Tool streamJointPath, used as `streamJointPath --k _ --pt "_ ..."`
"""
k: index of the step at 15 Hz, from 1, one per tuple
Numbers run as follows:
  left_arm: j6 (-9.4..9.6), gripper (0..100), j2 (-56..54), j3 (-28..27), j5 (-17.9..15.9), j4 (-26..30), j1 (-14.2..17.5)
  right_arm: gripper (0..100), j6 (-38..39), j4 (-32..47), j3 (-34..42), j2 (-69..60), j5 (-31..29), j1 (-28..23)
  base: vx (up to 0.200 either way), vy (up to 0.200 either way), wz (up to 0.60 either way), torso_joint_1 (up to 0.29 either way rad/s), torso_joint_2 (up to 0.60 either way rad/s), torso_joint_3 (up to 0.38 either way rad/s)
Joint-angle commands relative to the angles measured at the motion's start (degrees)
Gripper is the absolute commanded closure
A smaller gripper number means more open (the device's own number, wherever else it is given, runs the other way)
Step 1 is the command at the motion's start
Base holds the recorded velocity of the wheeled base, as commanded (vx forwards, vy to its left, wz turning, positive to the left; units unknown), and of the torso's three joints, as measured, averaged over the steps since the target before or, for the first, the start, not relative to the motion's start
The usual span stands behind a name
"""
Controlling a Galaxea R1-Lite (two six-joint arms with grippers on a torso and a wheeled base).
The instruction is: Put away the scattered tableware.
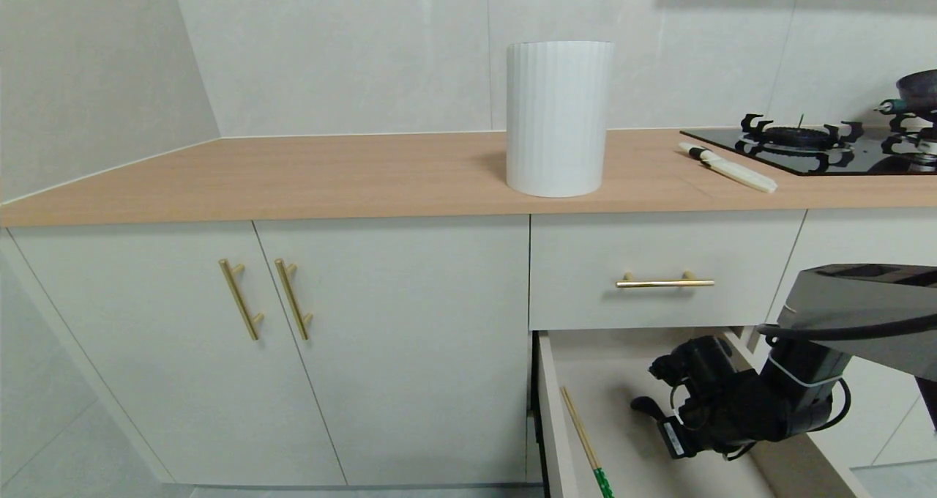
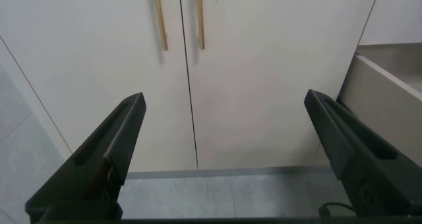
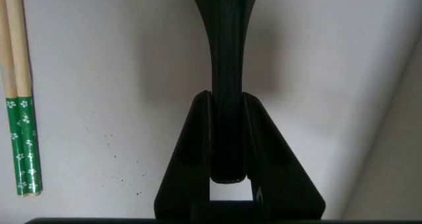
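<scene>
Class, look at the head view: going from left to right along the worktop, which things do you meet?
On the worktop: white ribbed canister → pale utensil → black burner → dark pot.

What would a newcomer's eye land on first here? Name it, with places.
First, the tall white ribbed container standing on the wooden counter, left of the stove. Then the open drawer below, where the right end effector is shut on a black utensil, apart from the green-tipped chopsticks lying along the drawer's left wall.
</scene>
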Motion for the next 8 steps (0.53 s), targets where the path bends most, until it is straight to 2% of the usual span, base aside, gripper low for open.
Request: streamJointPath --k 1,7,8 --pt "0.02 0 0.0 0.0 0.0 0.0 0.0 100 0.0 0.0 -0.1 0.1 0.0 0.0 0.0 0.0 0.0 0.0 0.0 0.0" --pt "0.02 0 0.0 0.0 0.0 0.0 0.0 100 0.0 -0.1 -0.1 0.3 -0.1 0.0 0.0 0.0 0.0 0.0 0.0 0.0" --pt "0.02 0 0.0 0.0 0.0 0.0 0.0 0 0.0 0.0 -0.1 0.3 -0.1 0.0 0.0 0.0 0.0 0.0 0.0 0.0"
